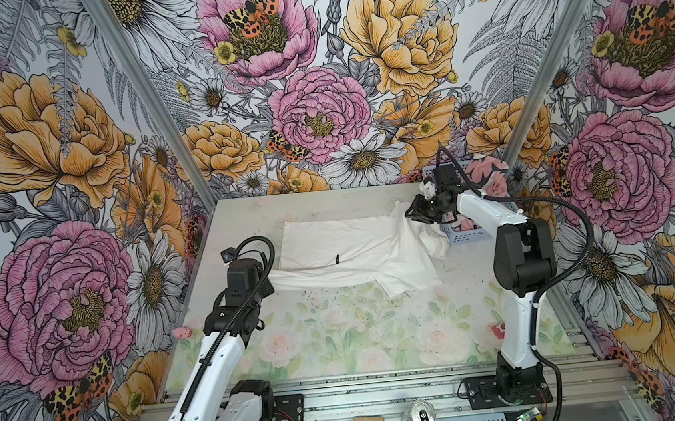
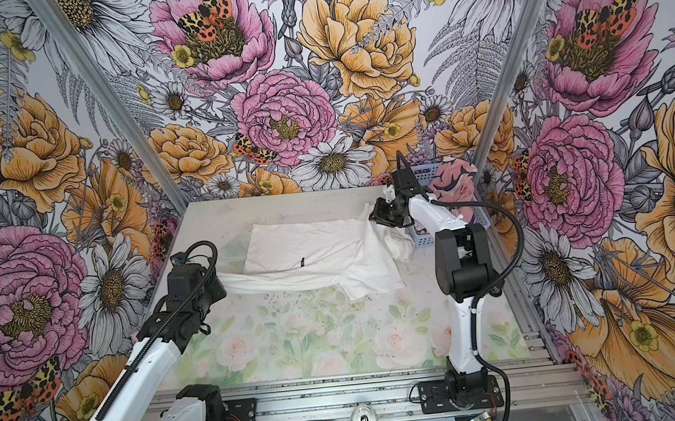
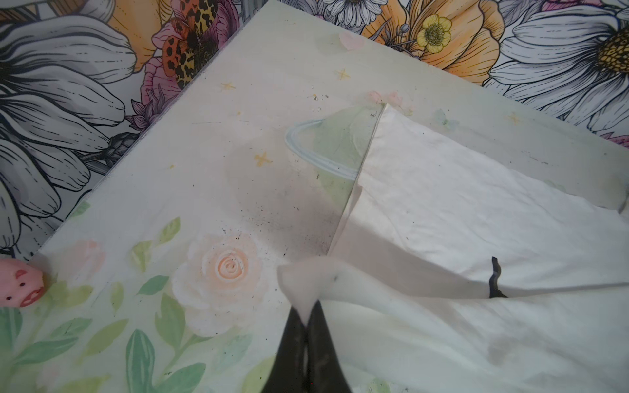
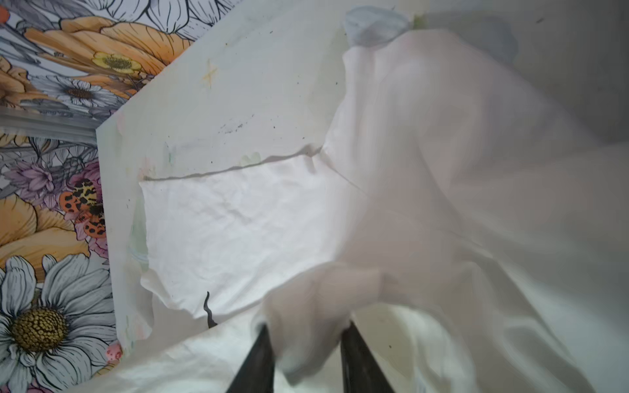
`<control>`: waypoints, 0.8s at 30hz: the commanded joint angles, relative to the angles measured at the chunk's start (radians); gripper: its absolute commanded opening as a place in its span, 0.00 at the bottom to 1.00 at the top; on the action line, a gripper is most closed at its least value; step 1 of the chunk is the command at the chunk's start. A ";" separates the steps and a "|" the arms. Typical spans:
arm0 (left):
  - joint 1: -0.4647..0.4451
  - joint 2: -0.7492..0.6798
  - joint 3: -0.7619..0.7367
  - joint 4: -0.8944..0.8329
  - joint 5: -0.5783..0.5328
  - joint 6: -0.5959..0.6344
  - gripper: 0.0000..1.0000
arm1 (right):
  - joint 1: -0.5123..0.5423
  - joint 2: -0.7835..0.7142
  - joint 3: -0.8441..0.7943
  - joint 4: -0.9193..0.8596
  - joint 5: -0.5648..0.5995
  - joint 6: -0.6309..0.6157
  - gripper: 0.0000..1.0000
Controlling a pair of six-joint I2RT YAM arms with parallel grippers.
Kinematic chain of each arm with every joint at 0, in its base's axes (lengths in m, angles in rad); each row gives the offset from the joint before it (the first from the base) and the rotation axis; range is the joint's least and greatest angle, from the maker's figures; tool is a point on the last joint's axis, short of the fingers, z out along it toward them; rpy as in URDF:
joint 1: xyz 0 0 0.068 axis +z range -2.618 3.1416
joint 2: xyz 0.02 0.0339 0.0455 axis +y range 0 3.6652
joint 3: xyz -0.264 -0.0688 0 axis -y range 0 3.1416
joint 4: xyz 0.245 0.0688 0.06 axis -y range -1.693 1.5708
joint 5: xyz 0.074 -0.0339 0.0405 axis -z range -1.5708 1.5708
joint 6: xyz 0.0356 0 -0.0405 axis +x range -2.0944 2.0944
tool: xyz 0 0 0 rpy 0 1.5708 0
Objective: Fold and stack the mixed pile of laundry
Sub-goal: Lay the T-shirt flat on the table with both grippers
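Limp, light white cloth T-shirt (image 1: 343,242) lies spread on the floral table's (image 1: 339,344) far half. Left gripper (image 3: 308,311) pinches its left edge. Right gripper (image 4: 306,337) is parted, cloth loose between. Pink navy-printed garment (image 1: 487,173) fills the far-right perforated blue basket (image 1: 469,236). Best gripped by its corners.

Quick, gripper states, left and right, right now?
Left gripper: closed, pinching an edge of the white T-shirt.
Right gripper: open, jaws apart, T-shirt fabric loose between them.
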 commanded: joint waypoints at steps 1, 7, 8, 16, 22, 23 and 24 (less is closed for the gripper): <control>-0.011 -0.025 0.009 -0.017 -0.054 -0.027 0.00 | 0.006 -0.091 -0.022 -0.068 0.094 -0.048 0.48; -0.026 -0.045 -0.012 -0.025 -0.056 -0.054 0.00 | 0.006 -0.350 -0.322 -0.104 0.192 -0.072 0.56; -0.027 -0.044 -0.013 -0.027 -0.056 -0.054 0.00 | 0.008 -0.385 -0.371 -0.104 0.192 -0.069 0.56; -0.043 -0.030 -0.019 -0.027 -0.059 -0.063 0.00 | 0.075 -0.444 -0.650 -0.062 0.255 -0.036 0.45; -0.047 -0.027 -0.023 -0.027 -0.051 -0.071 0.00 | 0.101 -0.379 -0.678 -0.019 0.352 0.012 0.45; -0.049 -0.027 -0.024 -0.027 -0.049 -0.070 0.00 | 0.103 -0.373 -0.679 -0.016 0.366 0.017 0.45; -0.051 -0.029 -0.027 -0.026 -0.047 -0.073 0.00 | 0.102 -0.372 -0.681 -0.015 0.385 0.026 0.44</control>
